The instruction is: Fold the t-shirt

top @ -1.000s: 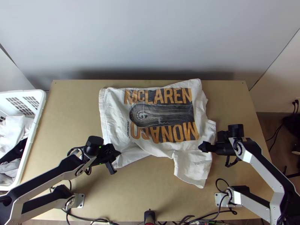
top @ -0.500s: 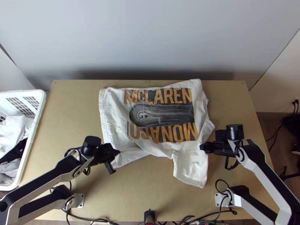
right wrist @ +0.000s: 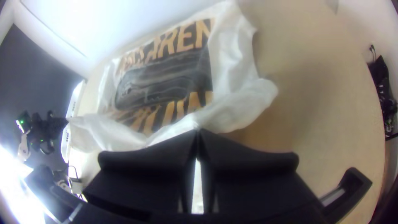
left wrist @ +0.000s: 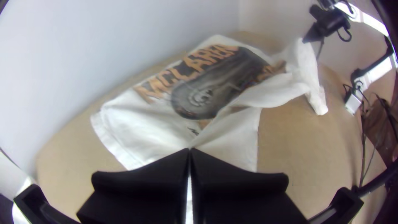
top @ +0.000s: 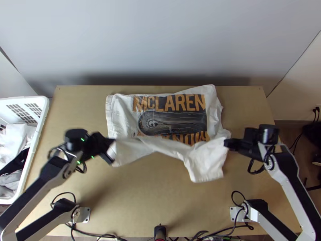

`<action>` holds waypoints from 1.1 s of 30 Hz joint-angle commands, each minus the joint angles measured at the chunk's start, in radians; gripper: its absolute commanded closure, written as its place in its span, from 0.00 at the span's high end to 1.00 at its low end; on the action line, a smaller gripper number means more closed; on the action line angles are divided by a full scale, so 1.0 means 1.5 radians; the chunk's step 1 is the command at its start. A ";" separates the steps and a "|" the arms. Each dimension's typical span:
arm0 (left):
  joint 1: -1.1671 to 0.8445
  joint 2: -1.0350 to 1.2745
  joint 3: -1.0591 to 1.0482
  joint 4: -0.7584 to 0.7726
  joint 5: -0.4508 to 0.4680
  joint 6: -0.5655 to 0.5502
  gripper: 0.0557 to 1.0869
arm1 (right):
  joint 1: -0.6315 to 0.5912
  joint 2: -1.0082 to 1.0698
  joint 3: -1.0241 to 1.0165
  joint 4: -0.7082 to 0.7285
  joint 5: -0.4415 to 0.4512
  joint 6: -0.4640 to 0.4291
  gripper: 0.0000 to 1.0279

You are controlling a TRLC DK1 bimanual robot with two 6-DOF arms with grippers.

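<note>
Left end effector (left wrist: 190,151) and right end effector (right wrist: 198,131) are clamping the t-shirt (top: 208,154), apparently supporting its near side between them for folding over the print beyond.

Soft, even, fairly bright light covers the surface (top: 72,112) in the top view, while a dark band of shadow runs along the foot of the wall (top: 160,40) behind it. A faint shadow spreads on the surface below the left hand (top: 112,151), which is smeared by motion blur; the right hand (top: 226,143) is blurred a little less. In the left wrist view the wall looks pale, and the fisheye lens bows the surface's edge into a curve, with dark corners. The right wrist view bends edges likewise; harsh glare burns out its lower left, and a soft shadow lies beside the t-shirt (right wrist: 232,66).
</note>
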 commanded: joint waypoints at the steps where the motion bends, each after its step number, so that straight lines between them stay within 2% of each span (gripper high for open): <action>1: 0.140 -0.002 0.103 -0.011 0.006 -0.026 0.03 | -0.057 0.010 0.086 0.006 0.007 0.018 0.03; 9: 0.165 -0.014 0.128 -0.011 0.006 -0.046 0.03 | -0.072 0.012 0.129 0.008 0.011 0.039 0.03; 17: 0.174 -0.031 0.138 -0.009 0.003 -0.034 0.03 | -0.099 0.013 0.193 0.001 0.011 0.046 0.03; 28: 0.189 -0.031 0.218 -0.006 0.002 -0.024 0.03 | -0.074 0.011 0.230 -0.005 0.011 0.076 0.03; 33: 0.194 -0.024 0.300 0.028 -0.013 -0.070 0.03 | -0.064 0.011 0.271 0.038 0.011 0.100 0.03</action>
